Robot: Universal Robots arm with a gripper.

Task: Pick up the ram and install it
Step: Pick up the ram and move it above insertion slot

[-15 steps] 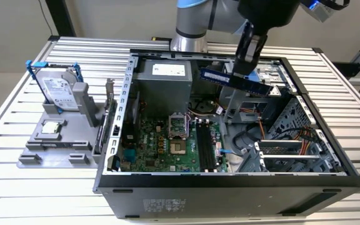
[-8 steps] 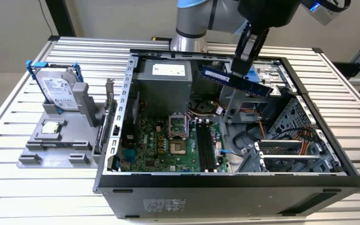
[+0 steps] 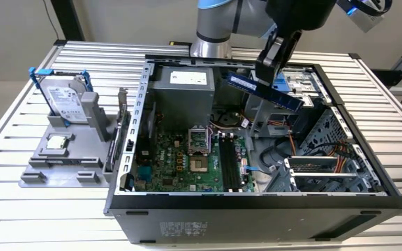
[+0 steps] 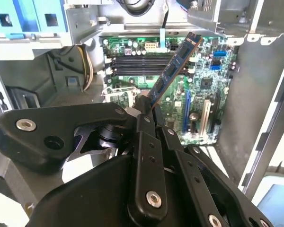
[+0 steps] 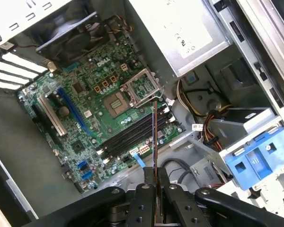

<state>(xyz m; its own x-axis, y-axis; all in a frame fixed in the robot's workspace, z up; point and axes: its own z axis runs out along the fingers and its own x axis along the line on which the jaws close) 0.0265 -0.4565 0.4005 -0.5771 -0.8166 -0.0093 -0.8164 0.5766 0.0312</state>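
Surface: slatted metal table (image 3: 40, 230) with a pale wall behind. A grey computer case (image 3: 257, 214) lies on it, side open and facing up.
Pincer (image 3: 265, 65): above the open case, black and clenched on the middle of the ram.
Ram (image 3: 264, 90): a long narrow stick with a row of dark chips, in the air and tilted. It slopes down toward the exterior view's right, touching nothing else.
Ram in the second wrist view (image 4: 173, 71): juts out slantwise from the pincer (image 4: 144, 108), broad face showing.
Ram in the first wrist view (image 5: 154, 137): edge-on – a thin line running straight out of the pincer (image 5: 155, 176).
Motherboard (image 3: 180, 162): green, flat on the case floor, below the pincer.
Memory slots (image 3: 229, 162): dark parallel rows on the board, beneath the pincer and well apart from the ram. In the first wrist view (image 5: 132, 132), the ram's edge crosses them.
Processor socket (image 3: 199, 151): just beside the slots, metal frame around it.
Power supply (image 3: 183, 94): grey box in the case, level with the ram, toward the exterior view's left.
Blue drive bay (image 3: 292, 86): just behind the ram, close under the pincer.
Hard drive (image 3: 67, 102): silver, in a blue-edged frame, upright on a grey fixture (image 3: 61, 167). It is well away from the pincer, outside the case – toward the exterior view's left.
Small square chip (image 3: 58, 141): on the same fixture, in front of the drive.
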